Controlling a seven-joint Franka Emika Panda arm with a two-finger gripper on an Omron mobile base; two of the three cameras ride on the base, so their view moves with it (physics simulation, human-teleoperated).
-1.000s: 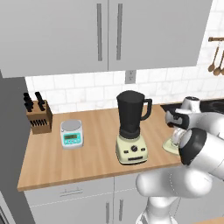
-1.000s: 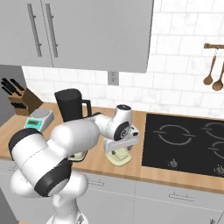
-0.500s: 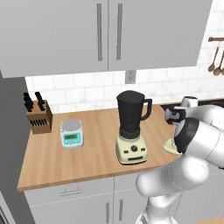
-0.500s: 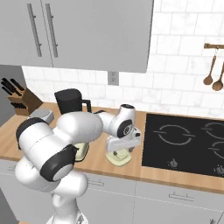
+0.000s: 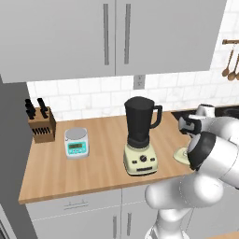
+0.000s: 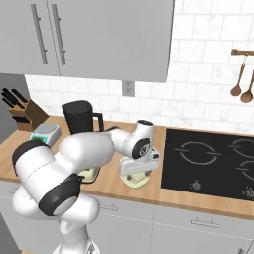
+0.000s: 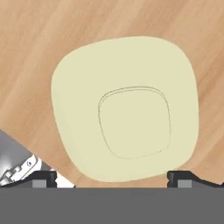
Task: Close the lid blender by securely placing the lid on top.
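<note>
The lid (image 7: 127,118) is a pale cream-yellow rounded disc with a raised centre, lying flat on the wooden counter (image 7: 52,39). My gripper (image 7: 113,177) hangs straight over it, open, with the disc wider than the gap between the fingertips and nothing held. From the right base the gripper (image 6: 137,173) stands just above the lid (image 6: 130,182), near the counter's front edge. The blender (image 5: 140,135) stands upright to the left of the lid (image 5: 179,155), its dark jar uncovered on a cream base. My arm hides part of the blender (image 6: 79,119) in the right base view.
A small grey scale (image 5: 76,142) and a knife block (image 5: 39,123) sit at the counter's left. The black stovetop (image 6: 213,158) borders the lid's right side. Wooden utensils (image 6: 240,82) hang on the tiled wall, and wall cabinets (image 5: 116,32) hang overhead.
The hand has sunk lower over the lid, and the elbow has swung forward. The jaws have stayed wide. Blender and lid have not moved.
</note>
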